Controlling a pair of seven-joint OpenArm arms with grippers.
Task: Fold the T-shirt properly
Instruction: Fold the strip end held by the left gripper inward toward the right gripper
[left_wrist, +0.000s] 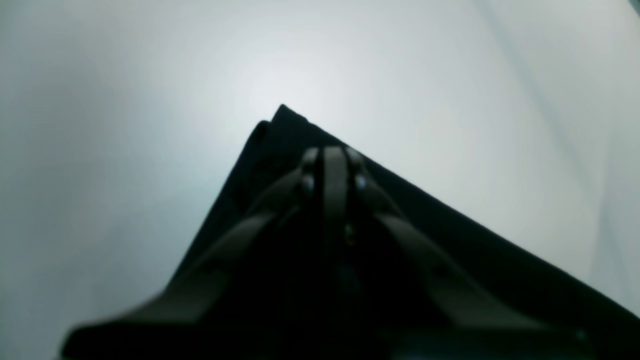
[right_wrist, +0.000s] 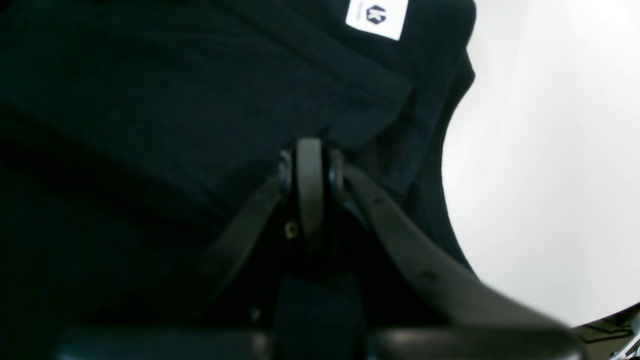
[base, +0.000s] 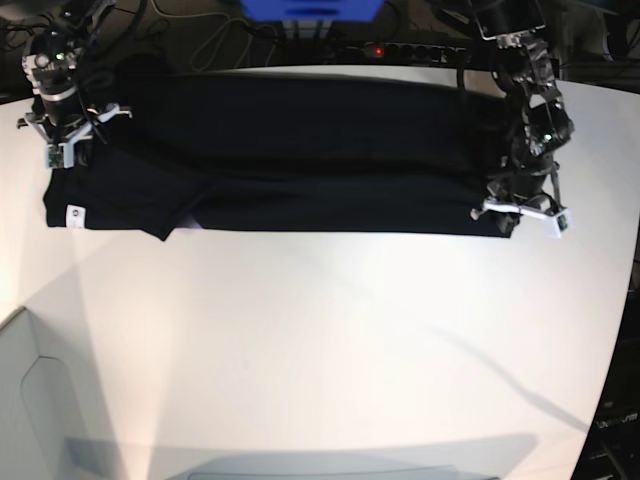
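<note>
both grippers closed on the t-shirt (base: 300, 150), a long band across the far table (base: 320, 340): left gripper (left_wrist: 334, 152) pinches a near corner, right gripper (right_wrist: 310, 150) the cloth near the tag (right_wrist: 376, 17). i'd lift both ends together, level, keeping the band taut.

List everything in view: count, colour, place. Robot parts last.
T-shirt: one, black, spread in a long band across the far half of the table.
Tag: one, white with a dark logo, on the shirt near its end by the right arm.
Table: one, white, its near half bare.
Box: one, blue, behind the table's far edge.
Power strip: one, black with a red light, behind the far edge.
Cables: several, dark, behind the far edge.
Left claw: one, black, shut on a corner of the shirt.
Right claw: one, black, shut on the shirt.
</note>
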